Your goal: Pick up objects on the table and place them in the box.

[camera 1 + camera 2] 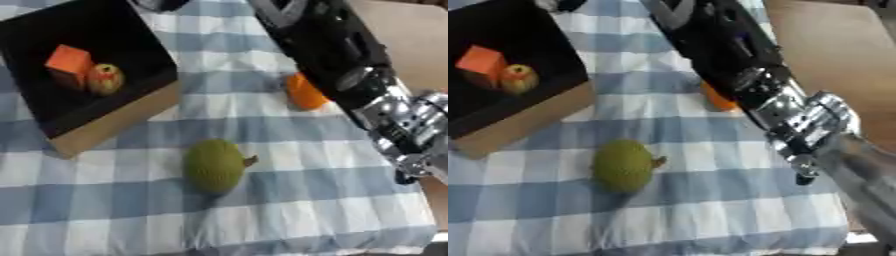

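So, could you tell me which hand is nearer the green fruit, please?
Right. The right hand is raised well above the table, beyond the green fruit; the left hand is not in view.

Soft even light, whole picture blurred; faint shadow under green fruit; no glare.

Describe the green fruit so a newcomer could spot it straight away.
Start at the black box at the upper left of the blue checked cloth. Go just past the box's near corner toward the middle of the cloth: the green fruit lies there alone. It is the only green thing, rough-skinned, with a short brown stem.
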Robot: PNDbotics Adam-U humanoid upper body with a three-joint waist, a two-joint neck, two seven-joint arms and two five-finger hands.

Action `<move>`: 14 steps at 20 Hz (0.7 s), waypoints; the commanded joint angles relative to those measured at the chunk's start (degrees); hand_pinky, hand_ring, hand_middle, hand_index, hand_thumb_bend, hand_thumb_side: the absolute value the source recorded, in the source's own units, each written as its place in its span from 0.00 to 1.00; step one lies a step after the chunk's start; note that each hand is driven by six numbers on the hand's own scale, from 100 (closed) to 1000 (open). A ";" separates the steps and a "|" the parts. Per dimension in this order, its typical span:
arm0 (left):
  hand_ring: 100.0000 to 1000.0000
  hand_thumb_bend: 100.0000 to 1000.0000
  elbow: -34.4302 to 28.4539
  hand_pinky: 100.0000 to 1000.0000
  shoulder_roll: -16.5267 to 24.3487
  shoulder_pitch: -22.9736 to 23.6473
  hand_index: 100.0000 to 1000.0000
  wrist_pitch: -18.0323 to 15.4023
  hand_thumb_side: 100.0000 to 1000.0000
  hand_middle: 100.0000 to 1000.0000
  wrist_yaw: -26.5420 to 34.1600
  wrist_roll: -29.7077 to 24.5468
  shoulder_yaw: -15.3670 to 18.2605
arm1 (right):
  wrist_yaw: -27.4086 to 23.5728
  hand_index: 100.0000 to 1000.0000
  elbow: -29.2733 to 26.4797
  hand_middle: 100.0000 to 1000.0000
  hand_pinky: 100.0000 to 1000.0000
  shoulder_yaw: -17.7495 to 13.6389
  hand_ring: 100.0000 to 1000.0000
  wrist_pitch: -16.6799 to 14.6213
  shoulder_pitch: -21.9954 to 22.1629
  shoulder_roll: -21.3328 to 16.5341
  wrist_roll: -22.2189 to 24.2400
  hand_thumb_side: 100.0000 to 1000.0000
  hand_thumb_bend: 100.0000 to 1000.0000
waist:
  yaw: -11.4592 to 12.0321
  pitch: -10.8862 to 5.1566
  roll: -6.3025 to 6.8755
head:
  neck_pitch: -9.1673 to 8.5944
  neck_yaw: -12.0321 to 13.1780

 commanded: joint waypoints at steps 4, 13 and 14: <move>0.85 0.50 -0.98 0.72 2.07 0.94 0.77 0.92 0.58 0.71 -1.36 1.48 1.28 | -3.98 0.95 -14.86 0.79 0.89 -2.47 0.98 3.51 9.55 -14.18 -1.82 0.10 0.00 | -1.59 -1.74 0.34 | 0.77 2.91; 0.86 0.50 -0.98 0.72 2.66 2.53 0.77 2.28 0.58 0.72 -3.30 4.44 3.58 | -4.50 0.94 -31.11 0.75 0.89 -12.10 0.97 6.84 33.08 -25.02 -7.14 0.10 0.00 | -3.82 -1.53 1.31 | 1.00 6.30; 0.86 0.50 -0.98 0.72 2.72 2.75 0.77 2.54 0.58 0.72 -3.57 4.88 3.91 | -4.11 0.94 -31.76 0.75 0.89 -13.16 0.97 7.18 35.38 -25.09 -7.70 0.09 0.00 | -4.07 -1.48 1.49 | 1.00 6.49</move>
